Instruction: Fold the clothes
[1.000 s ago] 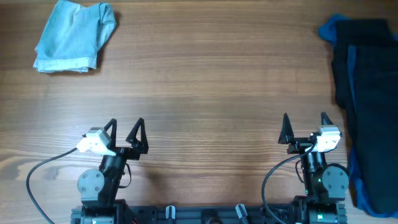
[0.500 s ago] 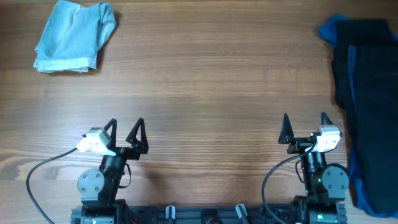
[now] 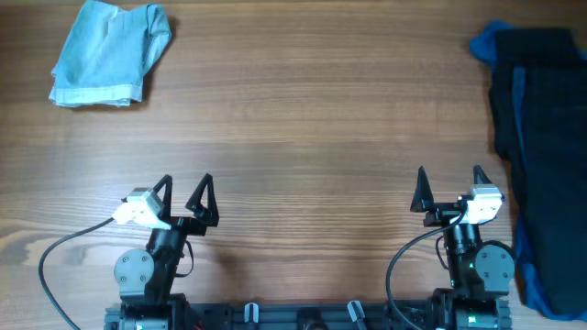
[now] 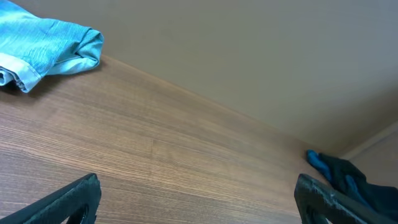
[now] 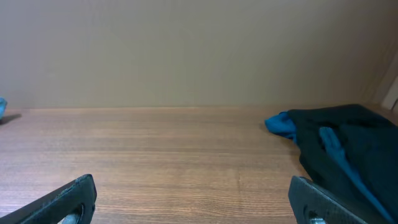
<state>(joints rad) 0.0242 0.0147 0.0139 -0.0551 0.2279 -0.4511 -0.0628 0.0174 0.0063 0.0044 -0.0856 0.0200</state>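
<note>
A pale blue denim garment (image 3: 108, 53) lies folded at the far left corner of the wooden table; it also shows in the left wrist view (image 4: 46, 45). A pile of dark navy and royal blue garments (image 3: 541, 137) lies along the right edge, also seen in the right wrist view (image 5: 348, 146) and at the edge of the left wrist view (image 4: 348, 180). My left gripper (image 3: 186, 191) is open and empty near the front left. My right gripper (image 3: 449, 185) is open and empty near the front right, just left of the dark pile.
The wooden table (image 3: 312, 119) runs between the two garments. The arm bases and cables (image 3: 303, 312) sit along the front edge. A plain beige wall (image 5: 186, 50) stands behind the table's far edge.
</note>
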